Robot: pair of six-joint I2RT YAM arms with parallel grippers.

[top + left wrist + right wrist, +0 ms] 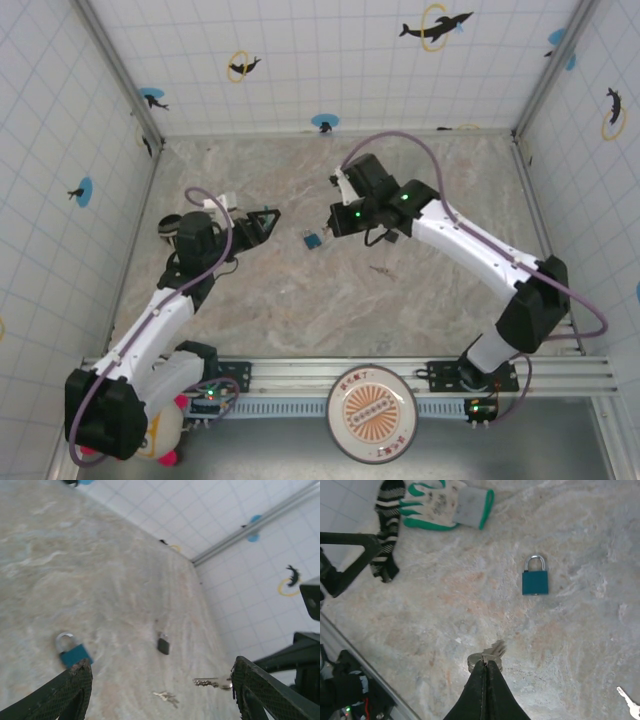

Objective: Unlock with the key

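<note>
Left hand [270,222] released, hovering left of the padlock [535,578] on the bench [300,300]. The key [163,645], silver, lies loose right of it. Right hand [486,662] clenched on a silver key [491,651]. Risk: the padlock is unheld, so a push could skid it. Keyhole hidden; can't tell which key fits.

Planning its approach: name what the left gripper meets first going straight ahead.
Probably bare table, near the loose keys; the padlock lies off to one side. Depth is unclear.

Glove: white knit glove [440,502], green-tipped, is lying on marbled beige tabletop [445,605].
Cloth: black-and-white striped cloth [387,530] is lying just beside it.
</note>
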